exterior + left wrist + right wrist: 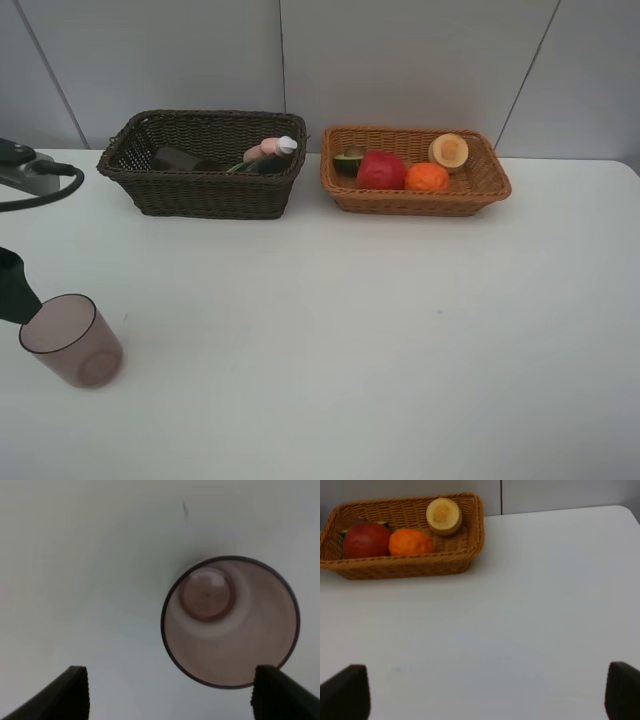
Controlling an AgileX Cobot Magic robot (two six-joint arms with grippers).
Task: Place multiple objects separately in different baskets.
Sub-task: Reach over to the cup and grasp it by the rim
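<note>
A translucent brownish cup (pixel 70 340) stands upright at the table's front left. My left gripper (pixel 170 695) hangs open just above it, with the cup (pixel 230 622) close to one finger (pixel 280 692) and nothing gripped. The dark brown basket (pixel 200 190) holds the pink spray bottle (pixel 268 148) and the dark pump bottle (pixel 262 164). The light tan basket (pixel 415 200) holds the halved avocado (pixel 348 160), red apple (pixel 381 170), orange (pixel 428 177) and cut fruit (pixel 449 151). My right gripper (pixel 482 695) is open and empty over bare table in front of that basket (pixel 410 566).
Both baskets sit side by side at the back near the grey wall. Another dark object (pixel 175 158) lies in the left part of the dark basket. The left arm's wrist and part of its gripper are at the far left edge.
</note>
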